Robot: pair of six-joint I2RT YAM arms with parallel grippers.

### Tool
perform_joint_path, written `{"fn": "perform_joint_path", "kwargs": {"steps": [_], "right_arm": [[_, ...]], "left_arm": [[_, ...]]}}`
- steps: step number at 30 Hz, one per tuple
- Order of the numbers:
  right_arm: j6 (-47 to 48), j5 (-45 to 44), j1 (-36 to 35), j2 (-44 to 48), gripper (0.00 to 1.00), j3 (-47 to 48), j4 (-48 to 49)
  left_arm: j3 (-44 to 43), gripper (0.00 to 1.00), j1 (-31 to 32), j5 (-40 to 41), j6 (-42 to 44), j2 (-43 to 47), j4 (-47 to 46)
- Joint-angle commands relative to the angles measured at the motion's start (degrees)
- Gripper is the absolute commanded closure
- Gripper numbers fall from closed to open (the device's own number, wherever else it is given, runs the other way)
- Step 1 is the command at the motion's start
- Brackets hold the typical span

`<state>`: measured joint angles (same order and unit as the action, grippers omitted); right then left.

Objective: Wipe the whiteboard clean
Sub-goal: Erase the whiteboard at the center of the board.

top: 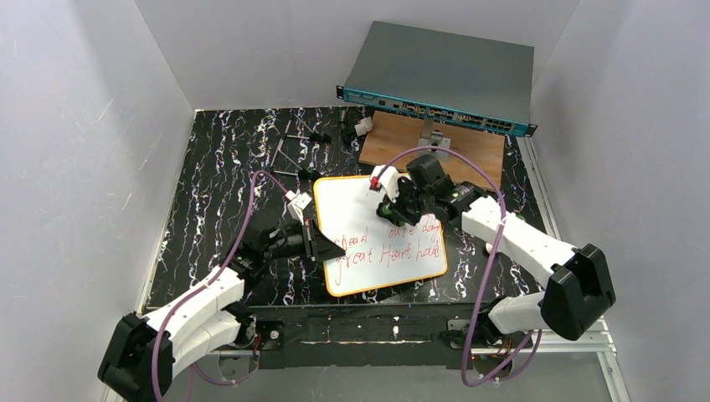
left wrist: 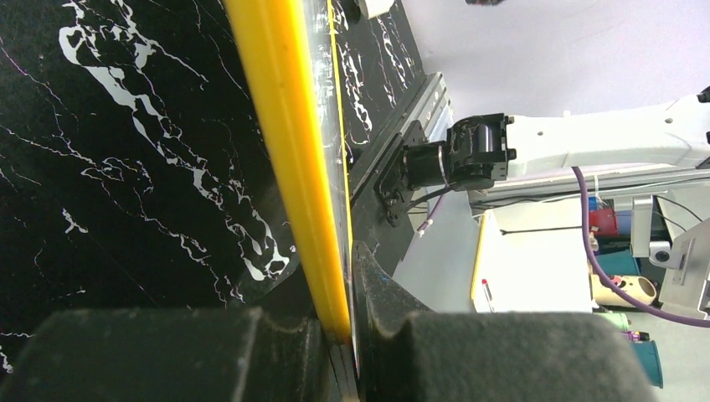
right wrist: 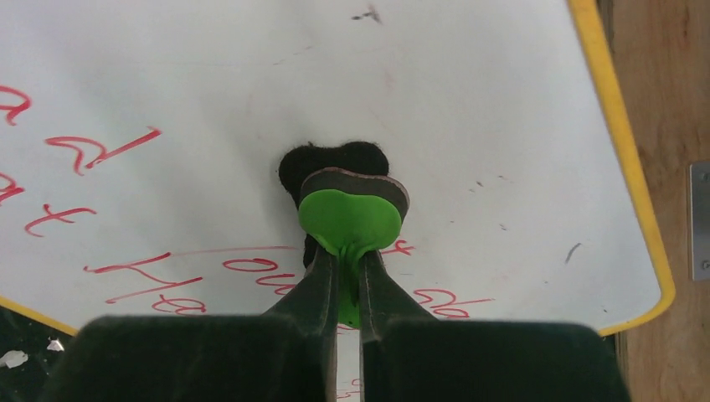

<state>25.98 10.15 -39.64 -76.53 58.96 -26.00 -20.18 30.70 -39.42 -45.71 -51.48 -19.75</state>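
Note:
The whiteboard [top: 356, 209], white with an orange-yellow frame, lies at the middle of the table. Red handwriting [top: 389, 249] covers its near half, and the far half is blank. My left gripper [top: 321, 248] is shut on the board's left edge. In the left wrist view the yellow frame [left wrist: 289, 151] runs between that gripper's [left wrist: 347, 331] fingers. My right gripper [right wrist: 350, 261] is shut on a green eraser [right wrist: 350, 219]. Its black felt pad [right wrist: 335, 159] rests on the whiteboard [right wrist: 469, 92], just above the red lines [right wrist: 251, 270]. From above, the right gripper [top: 392, 203] is over the board's far right part.
A brown wooden board [top: 469, 146] lies behind the whiteboard, with a teal network switch [top: 439, 79] propped over it. Metal tools [top: 293, 138] lie at the back left of the black marbled tabletop [top: 209, 193]. White walls close in both sides.

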Motion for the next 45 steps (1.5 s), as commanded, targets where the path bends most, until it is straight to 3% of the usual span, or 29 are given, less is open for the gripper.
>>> {"fn": "perform_joint_path", "kwargs": {"steps": [1,7,13,16,20,24,32,39,45], "right_arm": [[-0.18,-4.16,2.19,-4.28,0.99,5.97,1.60],[-1.02,1.99,-1.64,-8.75,0.99,15.77,-3.73],[2.48,6.02,-8.59,-5.15,0.99,8.29,-5.49],[3.10,3.30,-7.51,-2.92,0.99,2.79,-3.52],[1.61,0.30,-0.92,-1.79,0.99,-0.22,-1.11],[1.00,-0.63,4.03,-3.81,0.99,3.34,-0.19],[-0.31,4.15,2.23,-10.62,0.99,17.05,-4.74],[2.01,9.31,-1.86,-2.42,0.99,4.42,-4.62],[1.67,2.59,2.94,1.05,0.99,-4.01,0.06]], "left_arm": [[-2.35,1.00,1.03,-7.22,5.00,1.43,-10.03],[-2.05,1.00,1.03,-6.74,5.06,1.96,-9.53],[-2.31,1.00,1.03,-6.75,5.27,1.72,-9.74],[-2.28,1.00,1.03,-6.75,5.34,1.69,-9.71],[-2.09,1.00,1.03,-6.81,5.48,1.73,-9.70],[-2.58,1.00,1.04,-7.22,5.60,1.19,-9.52],[-3.06,1.00,1.03,-6.74,6.56,2.42,-7.04],[-2.90,1.00,1.03,-7.01,6.60,1.54,-8.48],[-2.84,1.00,1.04,-7.41,6.18,0.46,-10.01]]}}
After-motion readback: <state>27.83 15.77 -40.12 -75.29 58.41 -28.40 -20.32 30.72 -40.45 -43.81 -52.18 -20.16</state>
